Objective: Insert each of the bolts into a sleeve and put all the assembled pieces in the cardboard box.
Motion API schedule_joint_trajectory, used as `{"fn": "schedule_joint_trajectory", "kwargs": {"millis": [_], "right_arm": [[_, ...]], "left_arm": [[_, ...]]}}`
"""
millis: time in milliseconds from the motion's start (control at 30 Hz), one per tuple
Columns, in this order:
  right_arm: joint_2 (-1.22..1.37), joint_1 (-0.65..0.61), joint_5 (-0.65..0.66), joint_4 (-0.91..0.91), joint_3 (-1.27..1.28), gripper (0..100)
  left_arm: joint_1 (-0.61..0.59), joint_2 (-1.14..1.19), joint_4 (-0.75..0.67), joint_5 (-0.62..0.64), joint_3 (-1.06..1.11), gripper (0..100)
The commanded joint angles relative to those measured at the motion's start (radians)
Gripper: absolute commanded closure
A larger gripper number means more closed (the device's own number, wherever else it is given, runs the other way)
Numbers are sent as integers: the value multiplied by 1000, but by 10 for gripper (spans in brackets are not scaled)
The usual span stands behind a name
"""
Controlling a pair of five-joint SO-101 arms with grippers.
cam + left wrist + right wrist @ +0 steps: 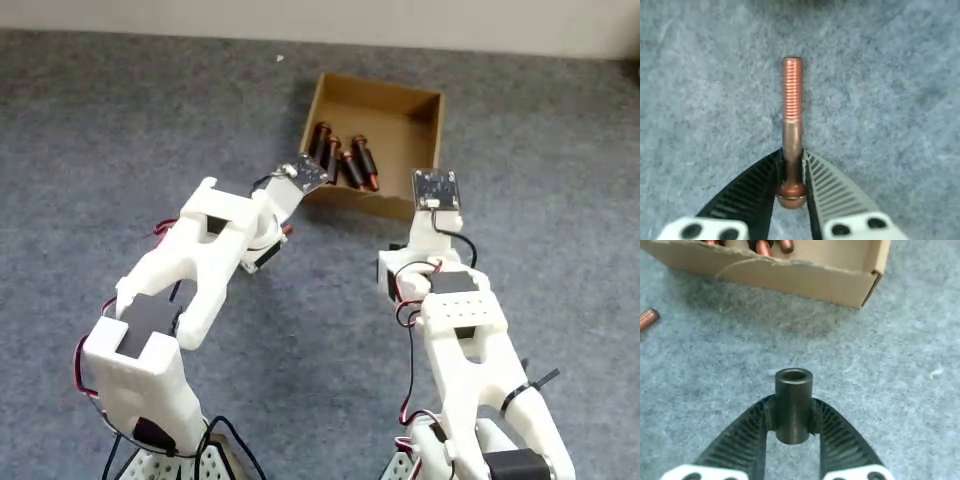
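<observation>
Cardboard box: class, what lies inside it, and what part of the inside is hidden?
About four assembled pieces, copper bolts in dark sleeves, lie in the left part of the cardboard box in the high view. Its near-left corner is covered by an arm's wrist camera.

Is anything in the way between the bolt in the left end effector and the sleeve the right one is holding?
Nothing visible: only bare carpet lies between the bolt and the open end of the sleeve.

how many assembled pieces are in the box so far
4 assembled pieces, side by side in the cardboard box, toward the corner nearest the left arm. The left arm's wrist overlaps that corner, so another may be hidden.
</observation>
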Motion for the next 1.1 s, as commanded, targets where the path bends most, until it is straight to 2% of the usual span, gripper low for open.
{"fn": "schedule_joint_trajectory", "kwargs": {"millis": [0,67,167,400,600,900,1067], "right_arm": [[-10,12,-6,-24,-8,993],[-10,12,-6,-24,-8,993],[-10,12,-5,-24,-8,993],[-10,12,-5,-24,-10,993],[-15,33,-5,-24,-10,993],[-10,56,-5,-25,-10,993],[-10,56,-5,-41,-10,993]], "left_arm": [[1,-42,-14,-12,-36,995],[1,-81,-12,-23,-36,995],[2,-145,-11,-138,-4,995],[1,-349,-17,-655,239,995],[1,-578,-17,-887,438,995],[10,-819,-15,-1074,654,995],[2,-835,-18,-988,661,964]]}}
